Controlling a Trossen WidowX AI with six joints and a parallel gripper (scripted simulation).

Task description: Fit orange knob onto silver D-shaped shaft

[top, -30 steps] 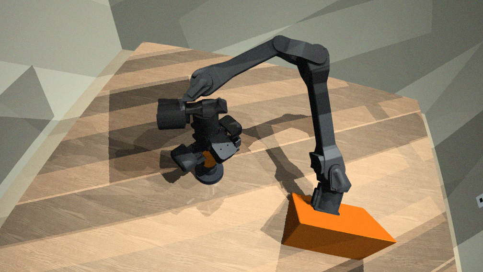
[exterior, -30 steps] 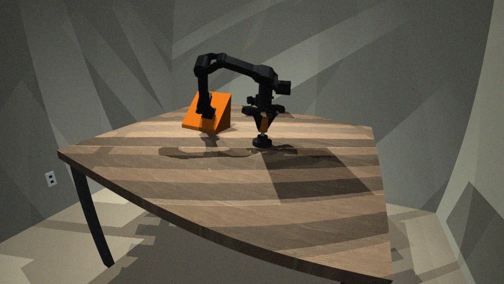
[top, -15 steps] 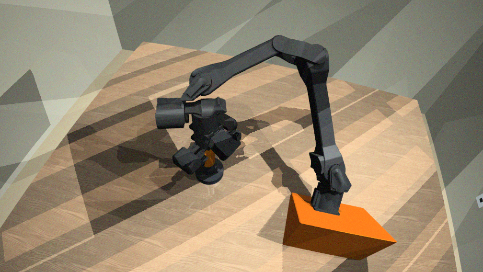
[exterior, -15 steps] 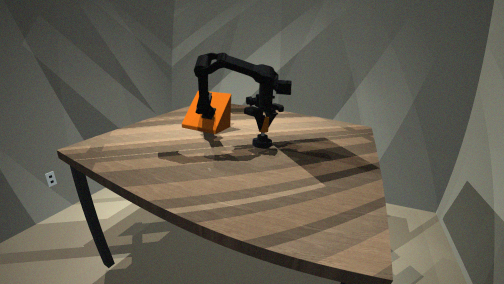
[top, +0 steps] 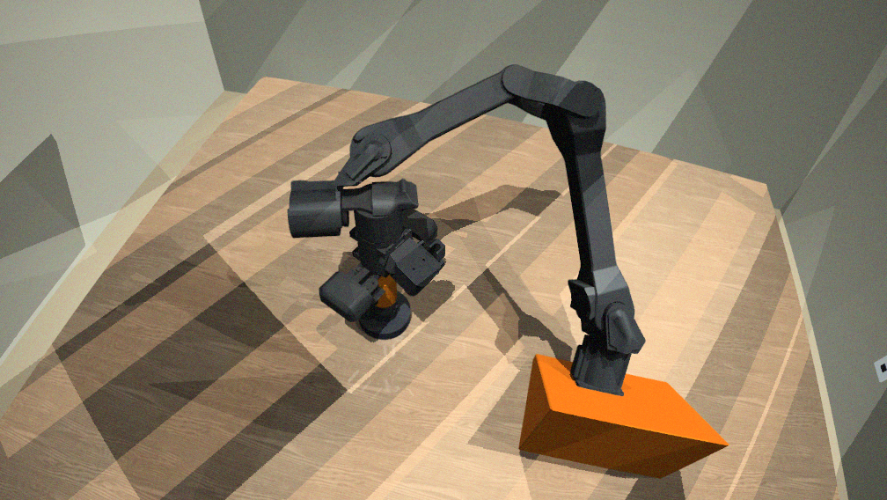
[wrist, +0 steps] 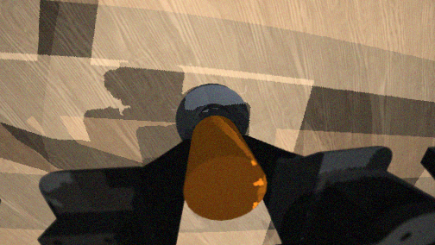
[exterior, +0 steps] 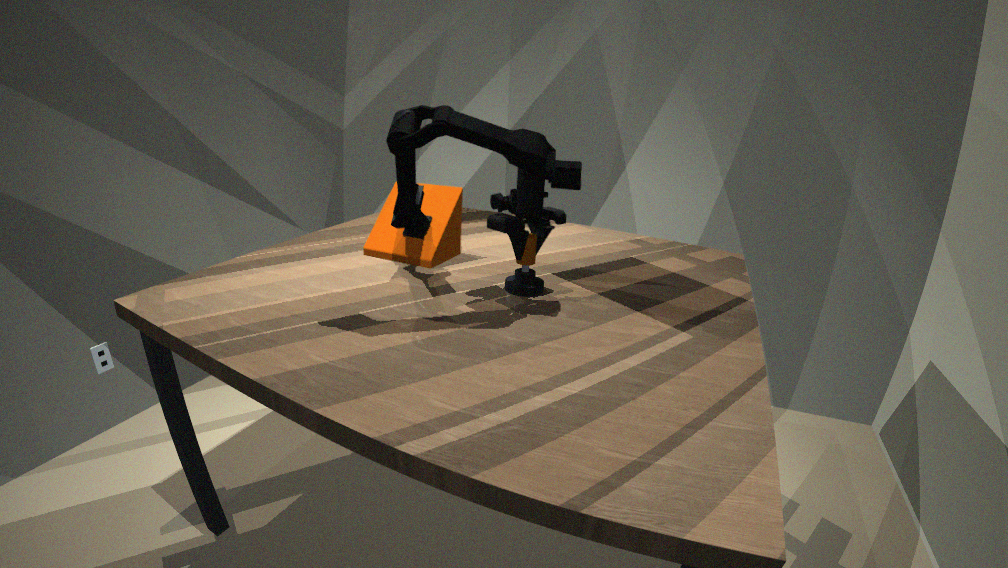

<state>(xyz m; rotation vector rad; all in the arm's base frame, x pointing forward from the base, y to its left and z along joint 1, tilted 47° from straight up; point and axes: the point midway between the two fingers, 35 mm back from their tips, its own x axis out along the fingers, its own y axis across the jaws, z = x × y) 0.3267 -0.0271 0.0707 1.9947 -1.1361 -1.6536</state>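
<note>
The tabletop [top: 676,248] [exterior: 493,395] [wrist: 345,39] looks like grained wood; the knob [top: 385,291] [exterior: 528,248] [wrist: 224,185], smooth plastic.

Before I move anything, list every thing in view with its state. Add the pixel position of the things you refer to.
Gripper [top: 385,293] [exterior: 529,246] [wrist: 216,142]: shut on the knob.
Knob [top: 385,293] [exterior: 527,251] [wrist: 224,187]: gripped, above the pedestal, not pushed down.
Shaft [exterior: 525,268]: upright, partly exposed.
Pedestal [top: 385,324] [exterior: 524,285] [wrist: 212,96]: standing on the table.
Orange wedge [top: 626,403] [exterior: 447,211]: on the table, arm mounted on it.

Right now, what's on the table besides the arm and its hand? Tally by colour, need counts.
Orange: 2 (knob, wedge block)
Black: 1 (round pedestal)
Silver: 1 (shaft)
Total: 4
</note>
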